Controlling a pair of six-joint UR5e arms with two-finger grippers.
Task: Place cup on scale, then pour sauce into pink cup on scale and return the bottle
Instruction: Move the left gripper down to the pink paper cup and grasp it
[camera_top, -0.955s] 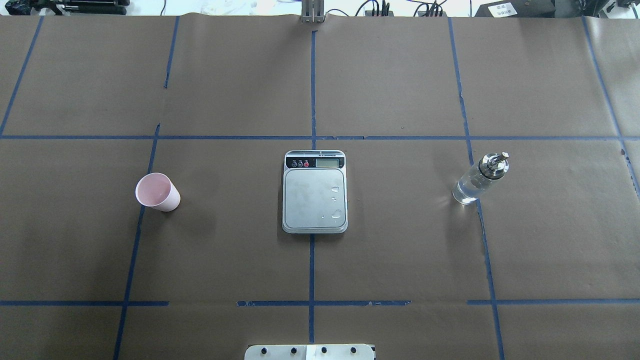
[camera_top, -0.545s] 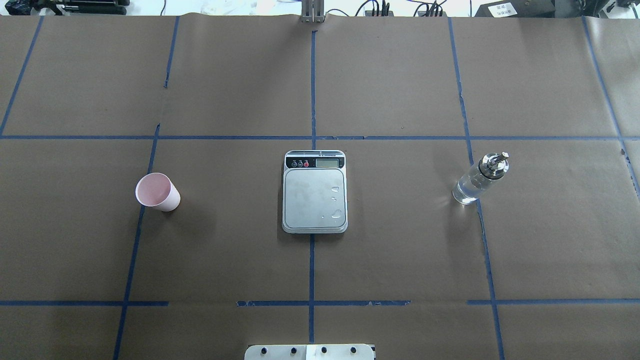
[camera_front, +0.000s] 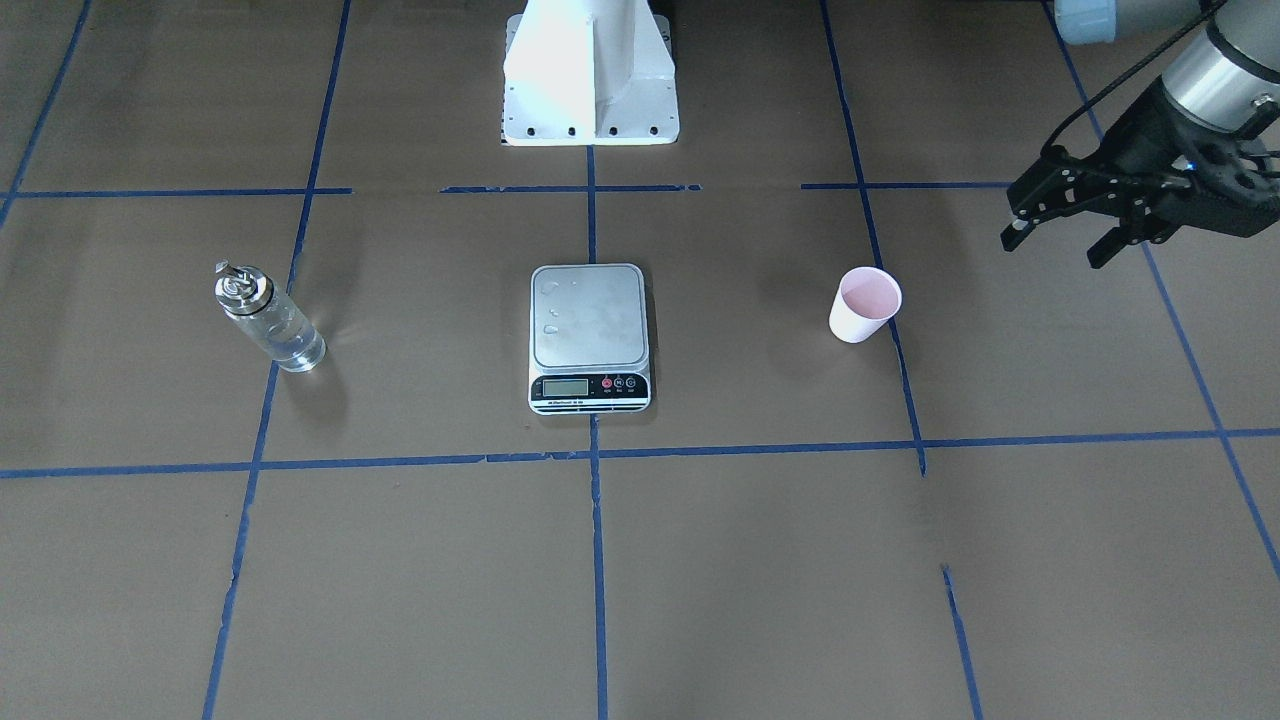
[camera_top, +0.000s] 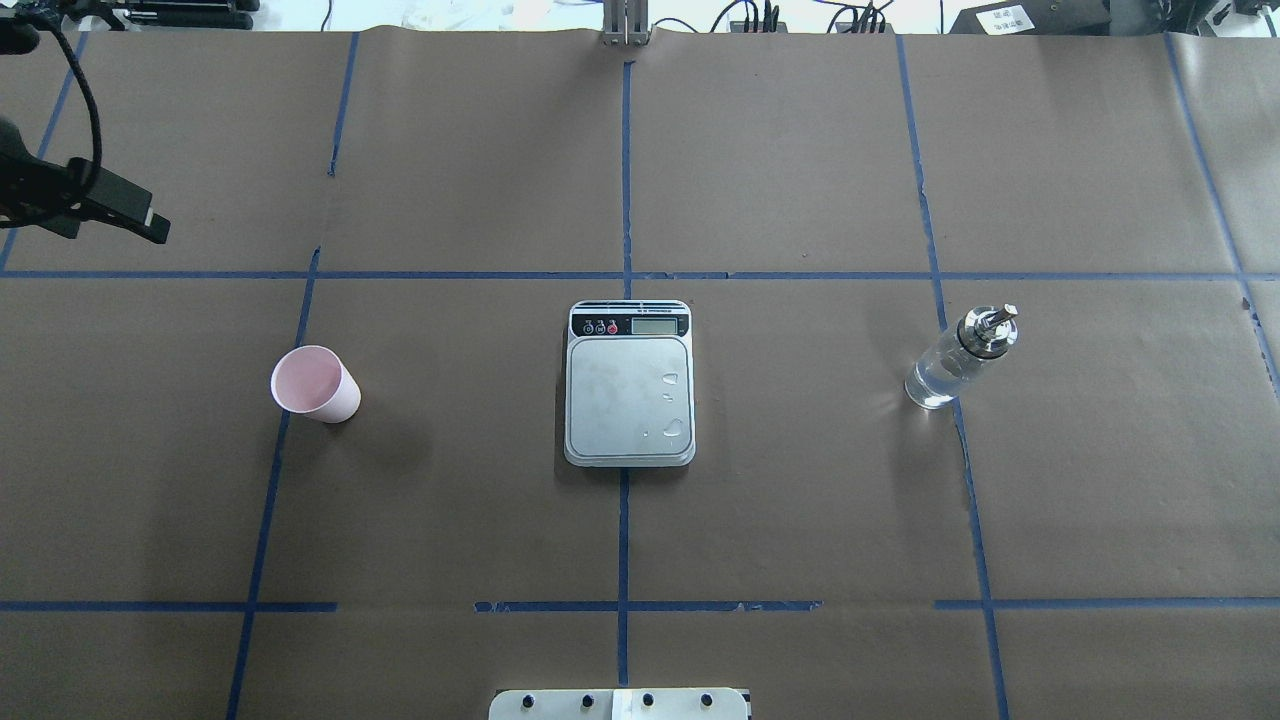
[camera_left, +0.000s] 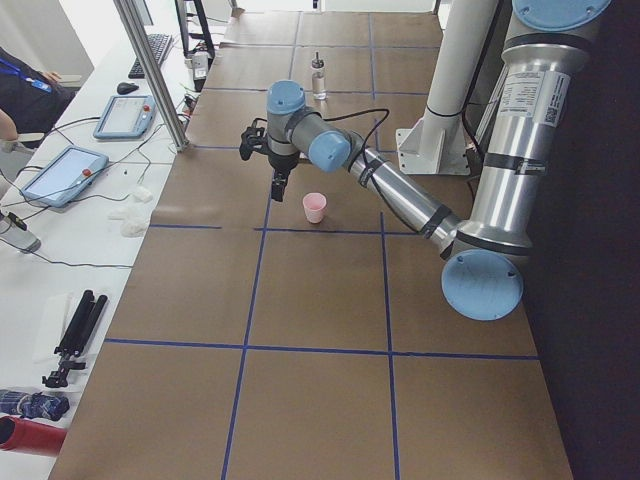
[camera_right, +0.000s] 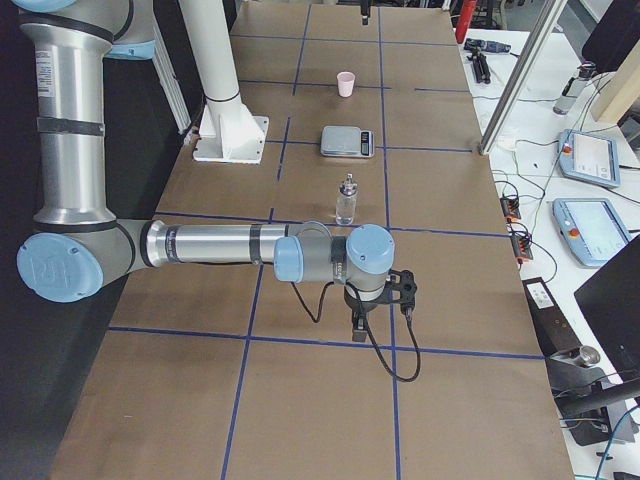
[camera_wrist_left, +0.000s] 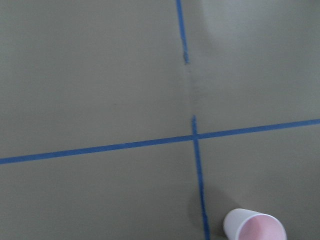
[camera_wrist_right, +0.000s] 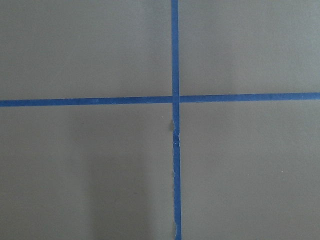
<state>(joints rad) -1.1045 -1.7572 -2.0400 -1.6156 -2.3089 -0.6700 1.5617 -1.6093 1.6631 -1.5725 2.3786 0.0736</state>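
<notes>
Exterior front-facing view: the left hand (camera_front: 1052, 248) hovers open, near the upright cup (camera_front: 865, 304) on the bench (camera_front: 700, 560); scale (camera_front: 589, 320) and bottle (camera_front: 268, 322) stand well apart. Right hand (camera_right: 360, 322): cannot tell.

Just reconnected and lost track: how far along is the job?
Nothing is done yet: the cup stands on the table, apart from the scale. In hand: the open left gripper hovers near the cup, holding nothing. Left: cup onto scale, pouring, returning the bottle, which stands untouched.
</notes>
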